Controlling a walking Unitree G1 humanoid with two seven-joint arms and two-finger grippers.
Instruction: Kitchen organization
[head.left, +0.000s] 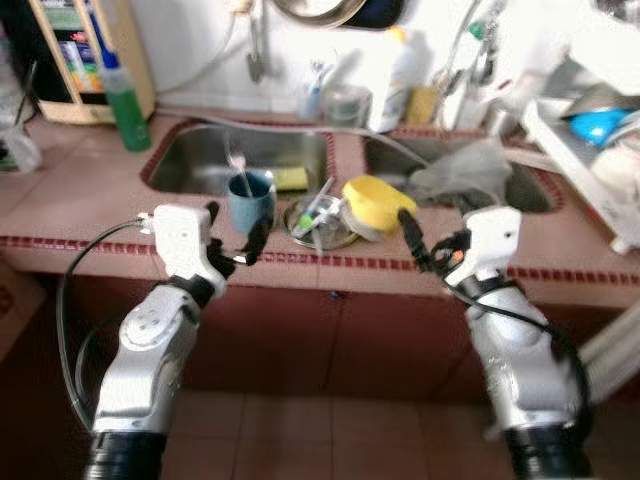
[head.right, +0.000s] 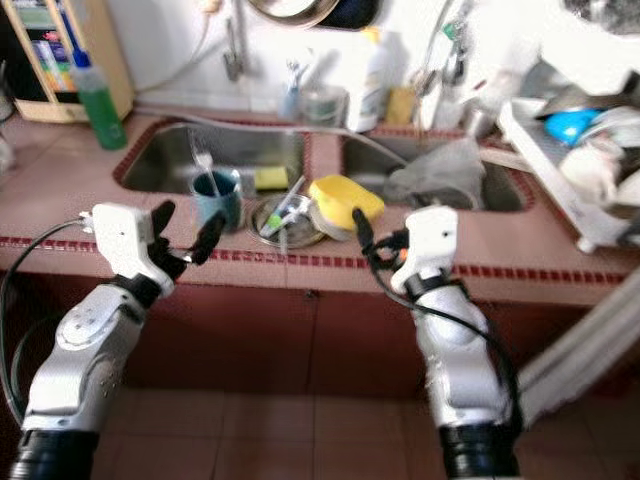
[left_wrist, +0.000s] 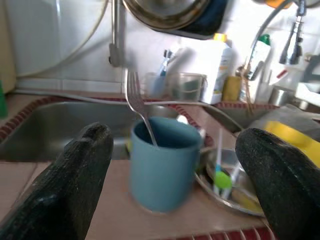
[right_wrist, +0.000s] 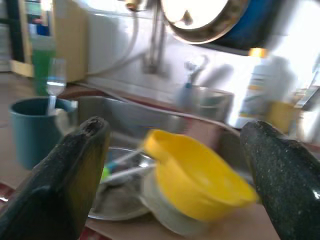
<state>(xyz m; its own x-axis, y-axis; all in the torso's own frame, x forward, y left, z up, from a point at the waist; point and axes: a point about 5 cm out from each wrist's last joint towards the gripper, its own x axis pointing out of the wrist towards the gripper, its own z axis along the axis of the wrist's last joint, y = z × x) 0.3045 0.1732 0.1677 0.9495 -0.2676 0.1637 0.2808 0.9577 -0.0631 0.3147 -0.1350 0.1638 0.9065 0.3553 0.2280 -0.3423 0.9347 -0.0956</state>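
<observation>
Left eye view: both silver arms reach toward the tiled tabletop (head.left: 90, 225) from its near edge. The left pincer (head.left: 236, 240) stands wide, its two black fingers (left_wrist: 70, 187) either side of a blue cup (head.left: 250, 200) but apart from it; the cup is upright on the tabletop just in front of the left sink (head.left: 200, 160), with a fork (left_wrist: 136, 102) standing in it. The right pincer (head.left: 412, 238) is also spread wide, empty, near a yellow bowl (head.left: 378, 203) that lies tilted on the tabletop between the two sinks. Between cup and bowl sits a metal plate (head.left: 335, 236) holding utensils. A yellow sponge (head.left: 292, 178) rests in the left sink behind the cup. A grey bag (head.left: 465, 172) fills the right sink. Farther back, a green bottle (head.left: 127, 105) stands at the left, a white bottle (head.left: 393, 85) by the wall, and a dish rack (head.left: 570, 150) at the right.
</observation>
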